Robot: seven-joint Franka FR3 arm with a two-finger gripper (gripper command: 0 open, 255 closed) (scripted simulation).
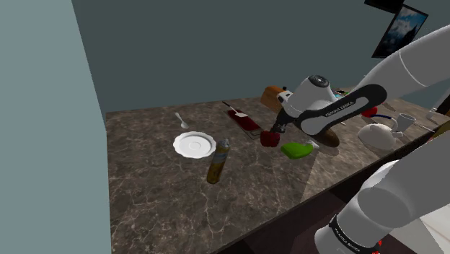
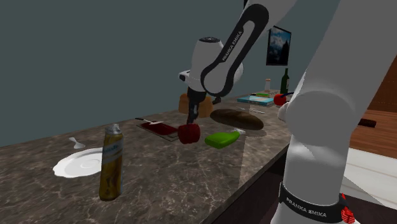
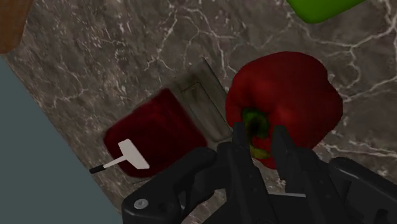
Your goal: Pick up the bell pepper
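My hand [image 3: 259, 135] is clamped on the red bell pepper [image 3: 286, 95] at its top, one finger on either side of the green stem. Pepper's over the marbled table [image 1: 166, 202], btwn a dark red flat item [image 3: 156, 127] and a green obj [image 1: 296, 149] — can't tell if it's lifted. White plate [image 1: 194, 145] & bottle [image 1: 217, 162] stand well apart from it.
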